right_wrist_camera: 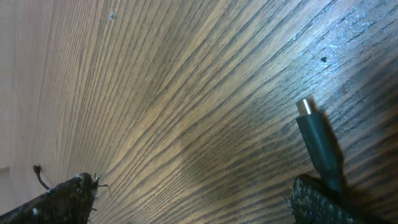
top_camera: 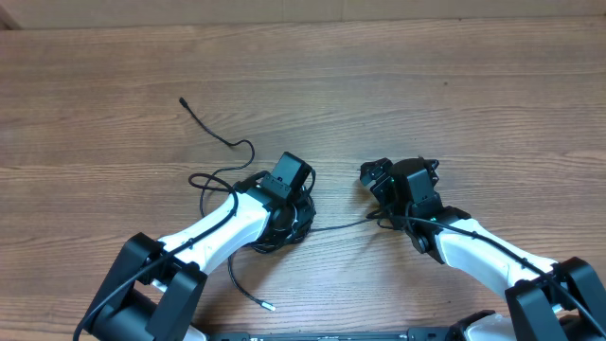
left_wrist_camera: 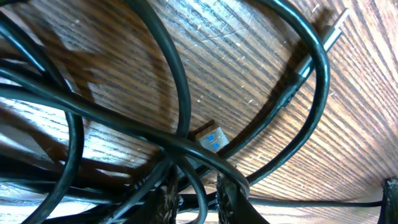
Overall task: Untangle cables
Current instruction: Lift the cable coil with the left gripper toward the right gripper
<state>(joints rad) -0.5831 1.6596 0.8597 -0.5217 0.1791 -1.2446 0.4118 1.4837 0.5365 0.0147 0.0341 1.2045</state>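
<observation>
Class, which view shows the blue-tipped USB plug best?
The left wrist view: the USB plug lies close up, blue insert clear, among cables. Overhead, it cannot be made out. The right wrist view shows only a different, round-tipped plug.

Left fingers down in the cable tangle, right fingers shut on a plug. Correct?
Not quite. The right wrist view shows the right fingers spread wide open, not shut; the plug only lies near one of them. The left fingers are down in the cables, as you said.
</observation>
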